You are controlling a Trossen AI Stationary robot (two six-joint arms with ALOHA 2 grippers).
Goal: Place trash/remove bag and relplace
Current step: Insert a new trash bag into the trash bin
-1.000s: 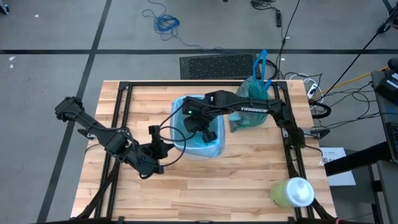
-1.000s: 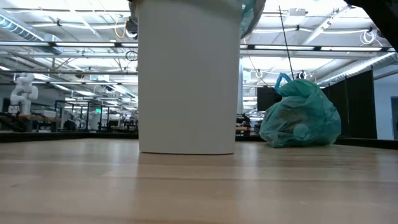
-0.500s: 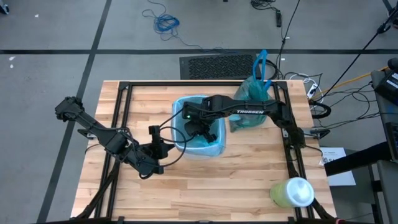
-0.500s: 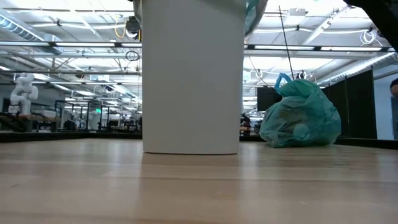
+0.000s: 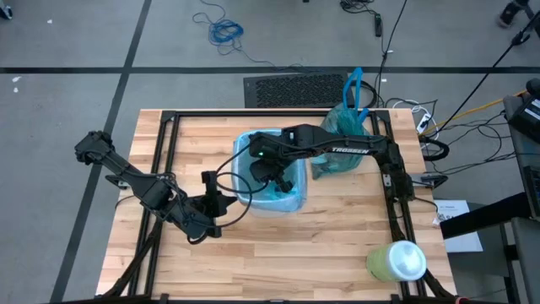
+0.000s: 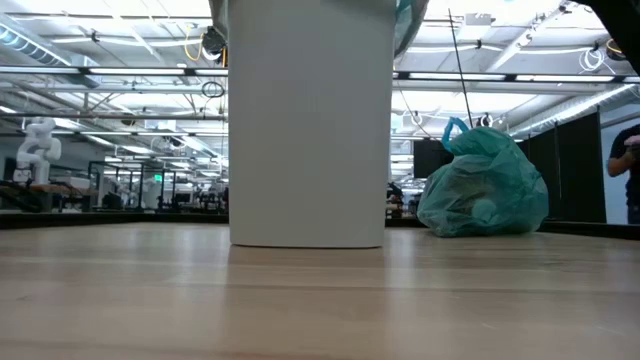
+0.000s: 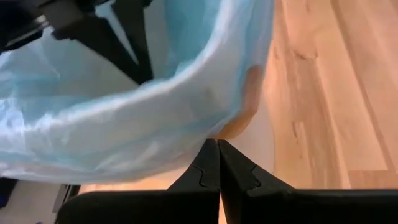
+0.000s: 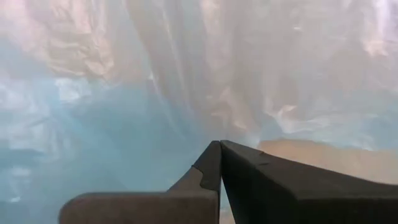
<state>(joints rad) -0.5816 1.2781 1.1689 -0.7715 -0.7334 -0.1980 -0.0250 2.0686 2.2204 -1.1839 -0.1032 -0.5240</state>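
Observation:
A white bin (image 6: pixel 305 130) stands mid-table, lined with the sky-blue bag (image 5: pixel 253 142), whose rim is folded over the bin's edge (image 7: pixel 155 118). My right gripper (image 5: pixel 283 180) reaches down inside the lined bin, fingers shut (image 8: pixel 219 146), with blue plastic all around them. My left gripper (image 5: pixel 224 201) is shut (image 7: pixel 217 144) at the bin's left outer side, just under the bag's overhang. The filled teal bag (image 6: pixel 485 185) sits on its base at the table's far right, blue handles (image 5: pixel 355 89) up. No loose scraps show. My left gripper's shut fingertips (image 7: pixel 210 149) come slanting down from the table's left and meet the lower edge of the bag's folded-over rim (image 7: pixel 214 127) at the bin wall; whether they pinch any plastic I cannot tell. My right gripper points down inside the liner (image 8: pixel 155 118); whether it touches the plastic cannot be told.
A pale-green container with a white top (image 5: pixel 396 260) stands at the table's near right corner. A black frame (image 5: pixel 169 118) runs around the tabletop. Bare wood lies in front of the bin (image 6: pixel 300 300). A person shows far off in the room (image 6: pixel 625 175).
The bin has slid a little toward the table's right edge, then stayed put. My right gripper has stayed inside the liner, shifting slightly left and then back right. The teal bag has not moved.

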